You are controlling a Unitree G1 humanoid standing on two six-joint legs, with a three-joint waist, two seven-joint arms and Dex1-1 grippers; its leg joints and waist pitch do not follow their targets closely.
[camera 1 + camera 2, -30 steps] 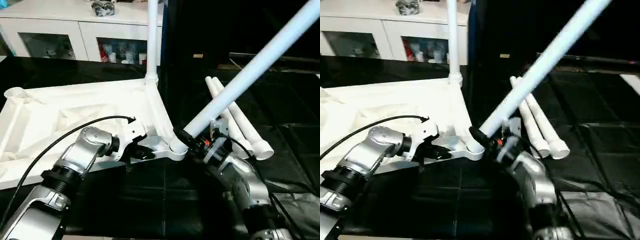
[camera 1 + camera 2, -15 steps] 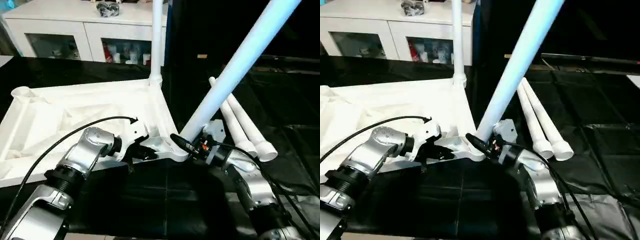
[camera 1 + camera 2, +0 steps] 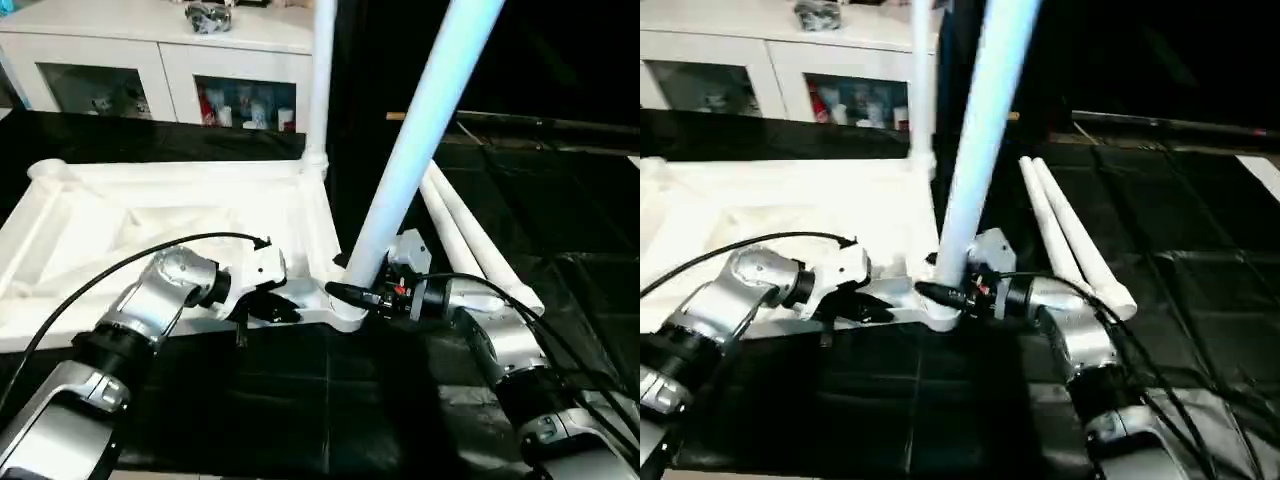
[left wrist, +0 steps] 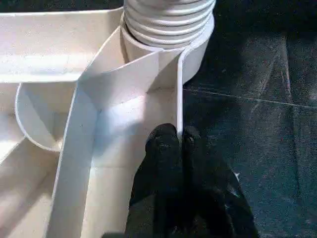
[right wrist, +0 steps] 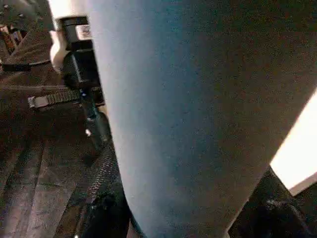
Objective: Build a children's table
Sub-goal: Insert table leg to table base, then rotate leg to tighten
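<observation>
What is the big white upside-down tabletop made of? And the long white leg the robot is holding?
The tabletop looks like smooth white plastic: thin moulded ribs and rounded corner sockets. The leg in the right tool seems the same slightly glossy plastic, a hollow-looking tube with moulded rings at its end; that's a guess from looks alone.

L end effector (image 4: 174, 141): fingers pinched together (arm low) | R end effector (image 3: 352, 292): fingers closed on the leg, level

head cameras look down; wrist cameras sit close.
</observation>
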